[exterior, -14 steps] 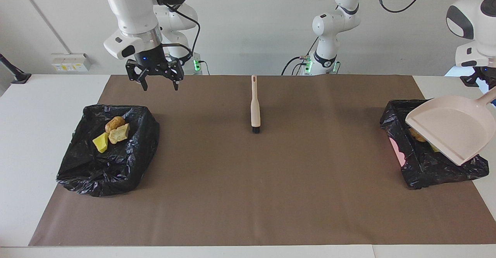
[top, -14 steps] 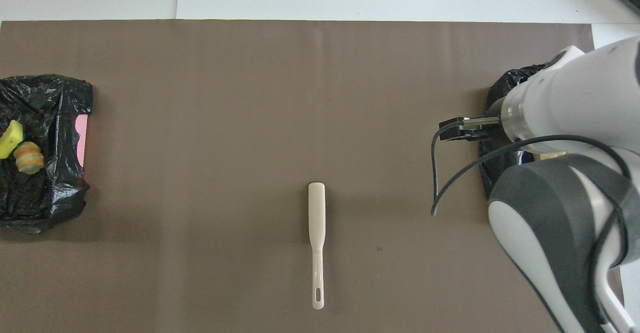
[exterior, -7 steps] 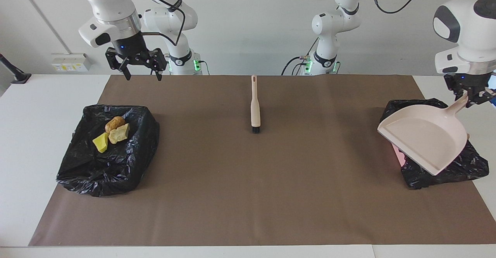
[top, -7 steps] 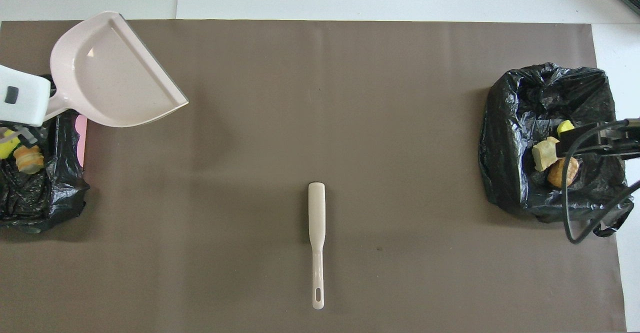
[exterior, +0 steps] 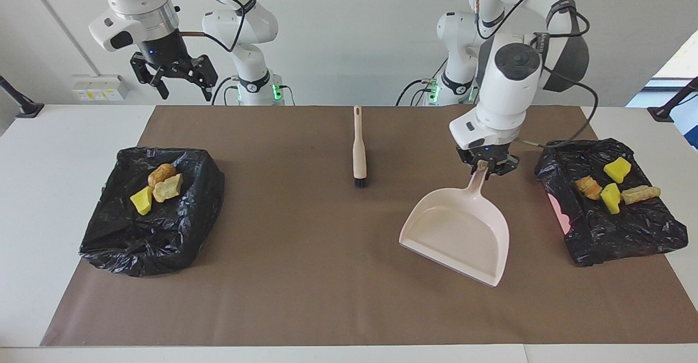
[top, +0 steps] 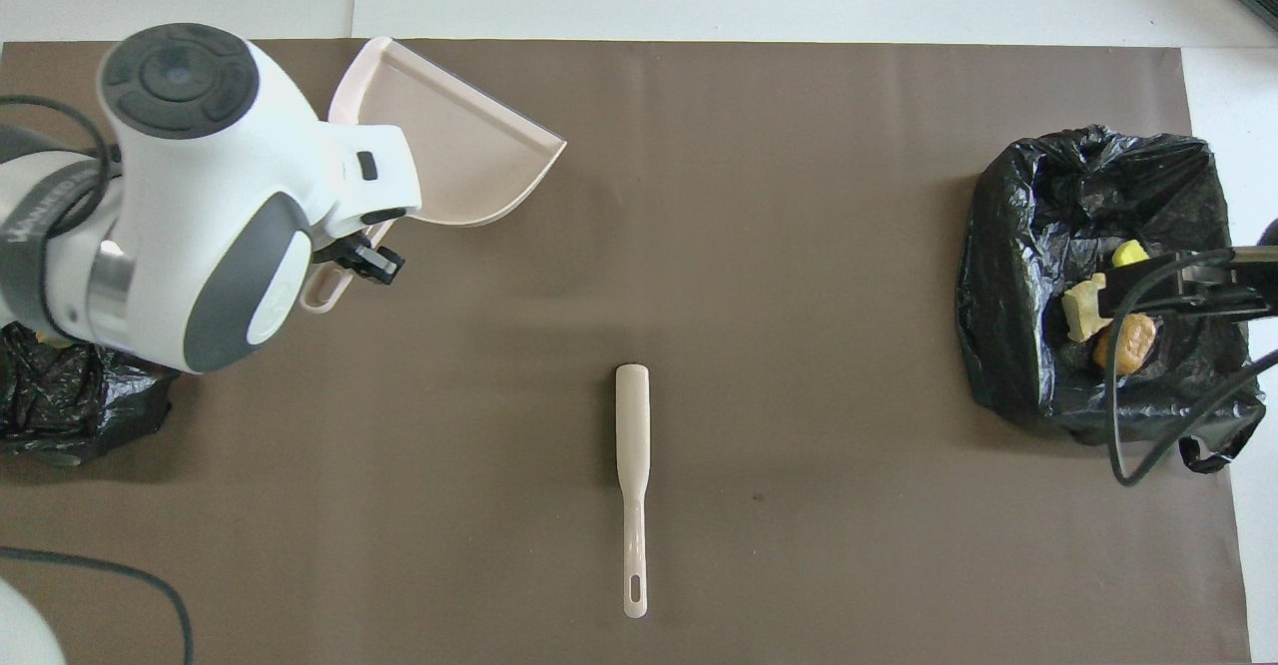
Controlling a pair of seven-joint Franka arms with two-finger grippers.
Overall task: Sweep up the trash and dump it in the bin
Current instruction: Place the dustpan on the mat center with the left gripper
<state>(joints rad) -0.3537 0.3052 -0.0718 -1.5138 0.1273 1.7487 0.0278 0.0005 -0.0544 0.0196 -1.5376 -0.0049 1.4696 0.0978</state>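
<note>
- Since a second ago we have swung the left gripper (exterior: 483, 168) and its pink dustpan (exterior: 457, 234) away from over the bin at the left arm's end, out over the brown mat (exterior: 305, 276); the right gripper (exterior: 173, 77) has risen and moved outward, toward the right arm's end.
- We grip the dustpan by its handle, the left gripper's fingers closed tight on it; the pan hangs tilted below the gripper, its wide mouth pointing away from the robots, and we see nothing in it.
- We hold the right gripper high with its fingers spread wide and nothing between them; that arm waits.
- Beside the left gripper, toward the left arm's end, stands a black-bagged bin (exterior: 611, 232) with four pieces of trash (exterior: 610, 197) lying in it.
- Below the right gripper, farther from the robots, a second black-bagged bin (exterior: 158, 232) holds three more lumps (exterior: 166, 188).
- Between the two grippers, a beige brush (exterior: 359, 147) lies flat on the mat, bristles away from the robots, touched by neither gripper.
</note>
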